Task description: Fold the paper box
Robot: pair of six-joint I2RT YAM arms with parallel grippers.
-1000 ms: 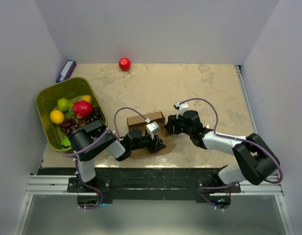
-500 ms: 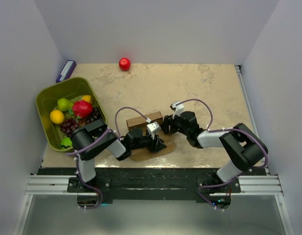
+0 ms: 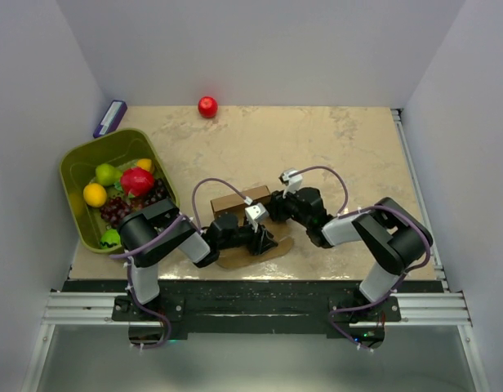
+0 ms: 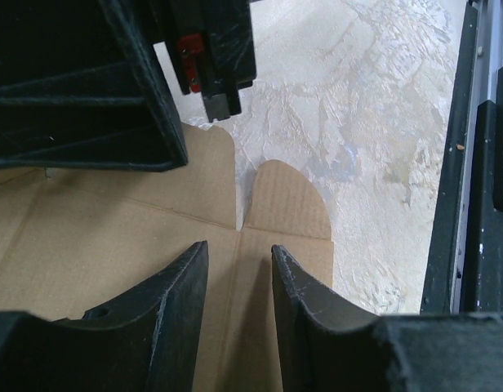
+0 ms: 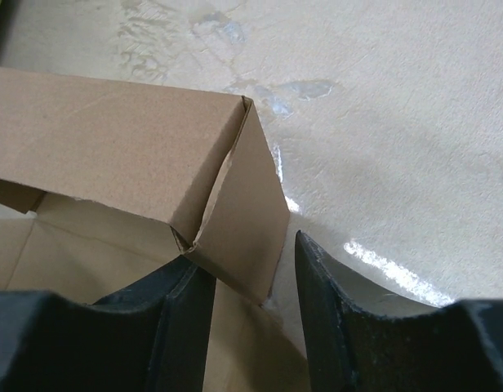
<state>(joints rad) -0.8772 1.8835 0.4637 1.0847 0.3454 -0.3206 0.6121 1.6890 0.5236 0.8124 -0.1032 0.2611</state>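
Note:
The paper box [image 3: 239, 201] is brown cardboard, half folded: one wall stands up and flat flaps lie on the table at the front. My left gripper [image 3: 265, 242] rests low over the flat sheet [image 4: 113, 237], jaws a little apart, with nothing between them; a rounded tab [image 4: 288, 200] lies just ahead. My right gripper [image 3: 276, 216] is at the box's right end. In the right wrist view its open jaws [image 5: 247, 261] straddle the raised end flap [image 5: 243, 220] beside the standing wall [image 5: 113, 139], with a gap left to the right finger [image 5: 317, 269].
An olive-green bin [image 3: 76, 163] of fruit stands at the left edge. A red apple [image 3: 207, 107] and a purple block [image 3: 110, 118] lie at the back. The right arm's black body [image 4: 88, 82] is close above my left gripper. The table's front rail [image 4: 472, 163] is near.
My right arm has pushed left toward the box's right end, its forearm folding in closer. My left arm and the box have hardly moved.

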